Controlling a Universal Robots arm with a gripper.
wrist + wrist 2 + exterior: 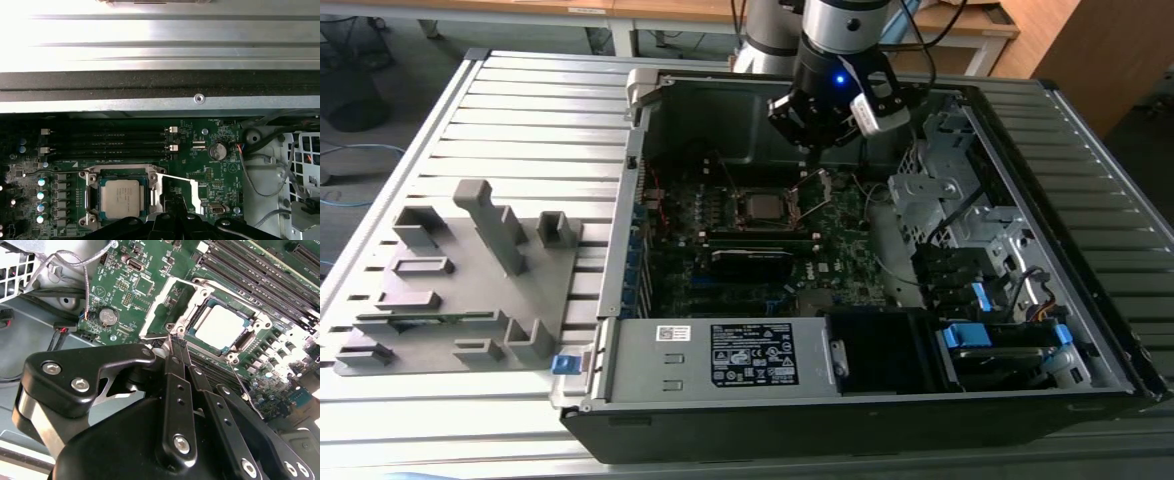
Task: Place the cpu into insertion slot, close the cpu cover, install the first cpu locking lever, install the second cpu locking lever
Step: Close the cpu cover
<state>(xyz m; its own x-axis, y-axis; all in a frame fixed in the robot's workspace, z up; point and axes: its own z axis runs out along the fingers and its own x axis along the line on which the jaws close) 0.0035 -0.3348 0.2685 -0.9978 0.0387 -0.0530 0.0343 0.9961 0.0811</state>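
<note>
A ridged metal table (480, 110) carries an open black computer case (854, 425) lying on its side, with a grey moulded fixture (454, 290) beside it on the exterior view's left. Inside the near wall sits a grey power supply (640, 370) bearing a black label (754, 353) of white print and a small white sticker (671, 333). A dark green motherboard (847, 250) covers the case floor, hemmed in by the case walls and by a metal drive cage (947, 190) on the exterior view's right. The space above the board is open apart from the robot arm (841, 30). Its black claw (174, 342) reaches down next to the socket, its tips drawn together with no gap showing. Long black memory slots (105, 142) run alongside the socket. In the first wrist view the cpu cover (195, 192), a thin bright metal frame, lies swung open beside the socket, and the claw tips meet its edge. The insertion slot (91, 197) is a square metal-rimmed socket. The cpu (120, 198), a flat square chip with a dull silver top, is seated in it. A round coin battery (216, 150) lies nearby.
</note>
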